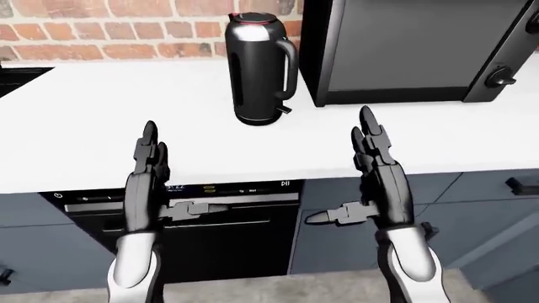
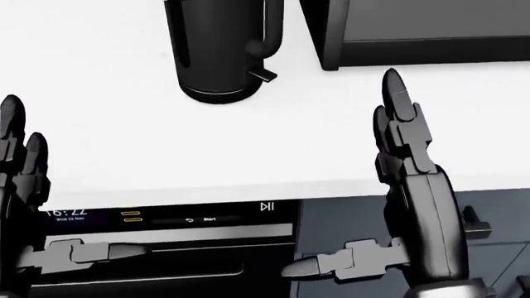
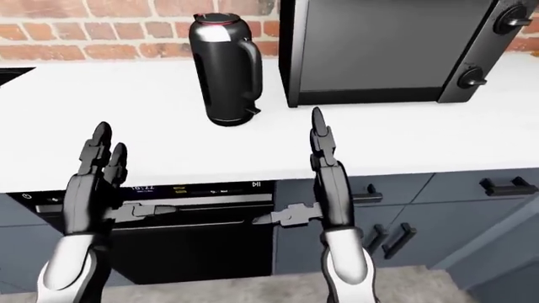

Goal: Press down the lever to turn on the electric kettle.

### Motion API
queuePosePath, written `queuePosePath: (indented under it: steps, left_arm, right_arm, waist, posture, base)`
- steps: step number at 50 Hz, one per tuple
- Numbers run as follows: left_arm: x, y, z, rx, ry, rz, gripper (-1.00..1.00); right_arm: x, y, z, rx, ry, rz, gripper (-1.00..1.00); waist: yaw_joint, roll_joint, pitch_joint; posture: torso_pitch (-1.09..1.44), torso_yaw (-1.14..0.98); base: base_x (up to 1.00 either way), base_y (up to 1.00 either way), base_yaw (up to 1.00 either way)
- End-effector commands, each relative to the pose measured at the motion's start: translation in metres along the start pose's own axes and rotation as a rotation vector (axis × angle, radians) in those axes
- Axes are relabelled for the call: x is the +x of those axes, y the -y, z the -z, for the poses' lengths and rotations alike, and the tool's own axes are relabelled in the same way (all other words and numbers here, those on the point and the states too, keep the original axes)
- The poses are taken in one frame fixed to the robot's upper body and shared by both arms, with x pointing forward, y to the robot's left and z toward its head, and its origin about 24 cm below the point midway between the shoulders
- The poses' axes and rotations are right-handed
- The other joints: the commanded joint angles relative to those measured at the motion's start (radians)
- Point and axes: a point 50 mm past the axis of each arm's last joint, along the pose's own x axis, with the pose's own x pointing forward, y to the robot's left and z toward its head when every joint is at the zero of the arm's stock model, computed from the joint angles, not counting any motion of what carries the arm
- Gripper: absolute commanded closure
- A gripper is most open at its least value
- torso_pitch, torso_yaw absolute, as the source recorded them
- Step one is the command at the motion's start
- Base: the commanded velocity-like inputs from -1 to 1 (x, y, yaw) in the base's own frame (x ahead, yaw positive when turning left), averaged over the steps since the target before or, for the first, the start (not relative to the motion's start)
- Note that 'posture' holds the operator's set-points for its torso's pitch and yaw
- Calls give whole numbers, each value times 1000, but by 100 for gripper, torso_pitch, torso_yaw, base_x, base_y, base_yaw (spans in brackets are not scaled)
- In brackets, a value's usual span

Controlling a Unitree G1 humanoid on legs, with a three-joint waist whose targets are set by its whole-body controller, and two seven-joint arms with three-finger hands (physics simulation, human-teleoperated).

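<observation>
- White countertop (image 1: 101,126) spans the width of the left-eye view, ending in a straight edge above dark cabinetry.
- Red brick wall (image 1: 109,28) with pale mortar runs along the top of that view, behind the counter.
- Electric kettle (image 1: 260,68), black with a glossy body and a red ring at its lid, stands upright on the counter at upper centre; its lever (image 2: 263,76) juts out low on the handle side, just above the base.
- Microwave (image 1: 404,50), black with two knobs at its right edge, sits just right of the kettle, apart from it.
- Dishwasher panel (image 3: 202,189), below the counter edge at lower left, shows a lit clock and a start mark; grey drawers (image 3: 472,189) with bar handles lie to its right.
- Left hand (image 1: 145,183) and right hand (image 1: 377,180) hover at the counter edge, fingers straight and close together, thumbs out sideways, holding nothing; both are well apart from the kettle.
</observation>
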Motion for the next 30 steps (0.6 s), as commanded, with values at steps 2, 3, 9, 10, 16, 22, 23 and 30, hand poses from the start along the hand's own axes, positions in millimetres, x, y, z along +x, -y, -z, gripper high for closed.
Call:
queuePosePath:
  steps: [2,3,9,10,16,22,23,30]
  left_arm:
    - [1,3,-11,-5,62,14,-100]
    - [1,3,-12,-5,63,14,-100]
    - [0,3,-13,-5,65,14,-100]
    - [0,3,-13,-5,66,13,-100]
    - [-1,2,-12,-5,65,13,-100]
    - [-1,2,-12,-5,63,12,-100]
    - [-1,2,-12,-6,63,12,-100]
    - [0,2,-11,-6,62,12,-100]
  right_arm:
    - [1,3,-9,-8,53,14,-100]
    - [1,3,-9,-8,53,14,-100]
    - [1,3,-9,-9,52,14,-100]
    - [0,3,-9,-9,53,15,-100]
    - [0,3,-9,-9,52,15,-100]
    - [1,3,-9,-10,51,16,-100]
    - [1,3,-9,-10,52,16,-100]
    - [1,4,-7,-15,43,32,-100]
  waist:
    - [-7,-35,-13]
    - [-15,5,-7]
    - [-11,37,-6]
    - [-13,49,-2]
    - [-11,124,-6]
    - [-2,80,-6]
    - [-1,69,-4]
    - [-5,3,-5]
  posture:
    - [0,0]
    - [0,0]
    - [0,0]
    - [0,0]
    - [0,0]
    - [0,0]
    - [0,0]
    - [0,0]
  base:
    - [16,0,0]
    - [16,0,0]
    - [15,0,0]
    - [16,0,0]
    - [15,0,0]
    - [16,0,0]
    - [16,0,0]
    - [14,0,0]
